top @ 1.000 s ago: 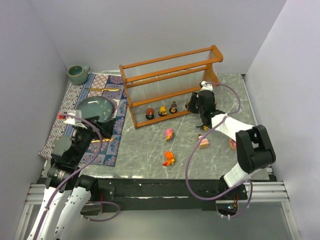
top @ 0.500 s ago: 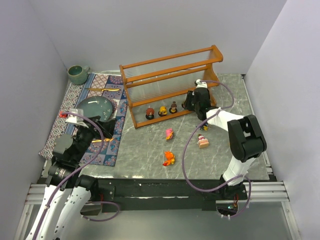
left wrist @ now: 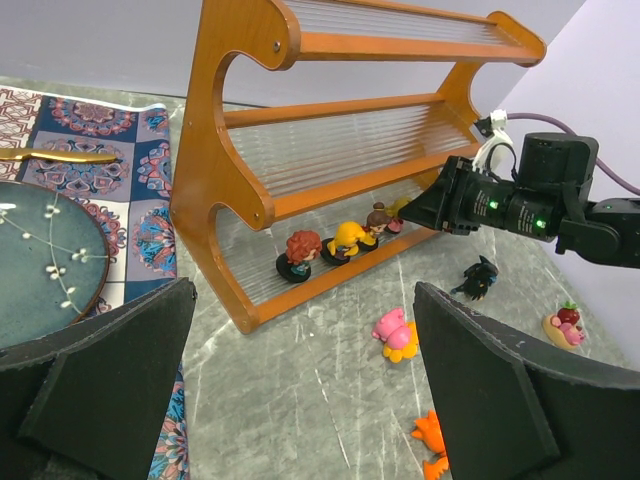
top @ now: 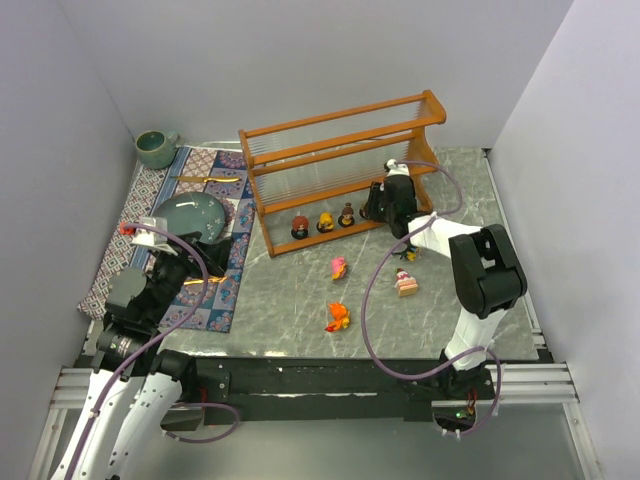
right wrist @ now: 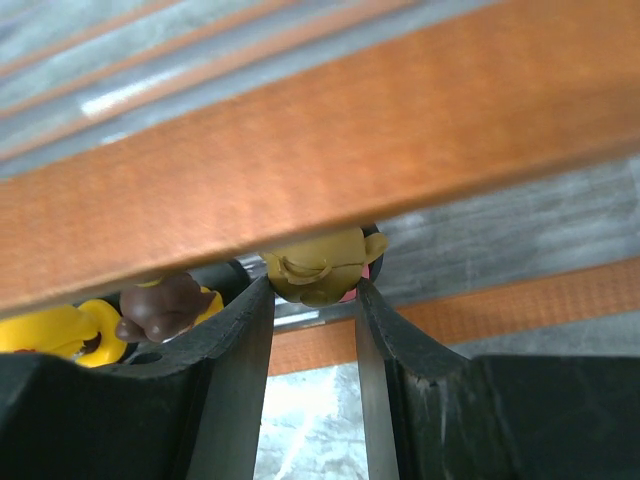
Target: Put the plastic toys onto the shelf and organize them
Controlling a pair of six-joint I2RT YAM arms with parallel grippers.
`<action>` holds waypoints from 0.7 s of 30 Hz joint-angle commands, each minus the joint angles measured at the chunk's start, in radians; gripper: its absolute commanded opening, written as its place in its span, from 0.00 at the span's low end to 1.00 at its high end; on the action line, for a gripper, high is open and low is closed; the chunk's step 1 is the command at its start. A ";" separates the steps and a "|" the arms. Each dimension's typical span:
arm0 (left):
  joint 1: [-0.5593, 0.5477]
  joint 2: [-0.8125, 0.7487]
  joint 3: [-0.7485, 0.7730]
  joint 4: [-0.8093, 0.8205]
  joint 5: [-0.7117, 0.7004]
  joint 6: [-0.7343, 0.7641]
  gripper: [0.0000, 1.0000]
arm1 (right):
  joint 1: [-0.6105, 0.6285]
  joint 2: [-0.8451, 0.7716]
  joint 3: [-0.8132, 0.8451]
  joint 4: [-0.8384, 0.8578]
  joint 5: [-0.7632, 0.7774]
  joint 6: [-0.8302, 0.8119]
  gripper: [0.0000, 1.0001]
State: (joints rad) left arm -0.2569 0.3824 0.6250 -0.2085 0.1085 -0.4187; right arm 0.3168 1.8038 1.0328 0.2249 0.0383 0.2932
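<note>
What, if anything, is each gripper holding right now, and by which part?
The right gripper pinches a tan-headed toy by the sides of its head, at the shelf's lowest tier. The left gripper is open and holds nothing.

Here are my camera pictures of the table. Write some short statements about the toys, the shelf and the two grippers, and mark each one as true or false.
1. The right gripper holds a toy at the bottom tier of the shelf. True.
2. Three toys stand on the top tier. False: they stand in a row on the bottom tier.
3. The left gripper is open and holds nothing. True.
4. The cup stands on the plate. False: the cup is apart from it, at the far left corner beyond the mat.
5. An orange toy lies on the table, off the shelf. True.
</note>
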 commanded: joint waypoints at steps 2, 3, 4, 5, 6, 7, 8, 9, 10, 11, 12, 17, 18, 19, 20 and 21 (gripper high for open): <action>0.004 0.001 0.013 0.014 0.016 0.018 0.97 | 0.019 0.019 0.047 0.011 0.014 -0.019 0.22; 0.004 0.001 0.013 0.014 0.014 0.018 0.97 | 0.022 0.020 0.047 0.004 0.020 -0.023 0.26; 0.004 0.000 0.013 0.014 0.014 0.018 0.97 | 0.024 0.019 0.047 0.004 0.026 -0.023 0.27; 0.004 0.000 0.013 0.015 0.016 0.018 0.97 | 0.025 0.016 0.044 0.004 0.035 -0.025 0.29; 0.004 0.000 0.013 0.015 0.016 0.020 0.97 | 0.028 0.014 0.042 0.002 0.047 -0.028 0.32; 0.004 0.000 0.013 0.015 0.016 0.018 0.97 | 0.033 0.012 0.039 0.001 0.057 -0.028 0.34; 0.004 0.000 0.013 0.015 0.016 0.018 0.97 | 0.034 0.008 0.038 -0.002 0.061 -0.031 0.38; 0.004 -0.004 0.013 0.014 0.017 0.018 0.97 | 0.034 0.005 0.036 -0.005 0.067 -0.035 0.40; 0.004 -0.002 0.013 0.017 0.017 0.018 0.97 | 0.041 0.005 0.035 -0.007 0.078 -0.037 0.43; 0.004 -0.002 0.013 0.015 0.017 0.018 0.97 | 0.042 -0.003 0.033 -0.009 0.081 -0.040 0.46; 0.004 -0.004 0.013 0.017 0.017 0.018 0.97 | 0.044 -0.004 0.033 -0.010 0.086 -0.042 0.47; 0.004 -0.004 0.012 0.017 0.017 0.018 0.97 | 0.053 -0.029 0.024 -0.019 0.101 -0.046 0.57; 0.004 -0.004 0.012 0.015 0.017 0.018 0.97 | 0.056 -0.038 0.023 -0.019 0.104 -0.045 0.58; 0.004 -0.004 0.012 0.015 0.017 0.018 0.97 | 0.054 -0.044 0.019 -0.019 0.106 -0.045 0.58; 0.004 -0.005 0.012 0.015 0.017 0.018 0.97 | 0.056 -0.050 0.013 -0.022 0.109 -0.042 0.58; 0.004 -0.004 0.012 0.015 0.017 0.018 0.97 | 0.056 -0.067 0.009 -0.022 0.113 -0.037 0.59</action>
State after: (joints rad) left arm -0.2565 0.3824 0.6250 -0.2085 0.1093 -0.4122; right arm 0.3634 1.8103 1.0412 0.1970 0.1165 0.2630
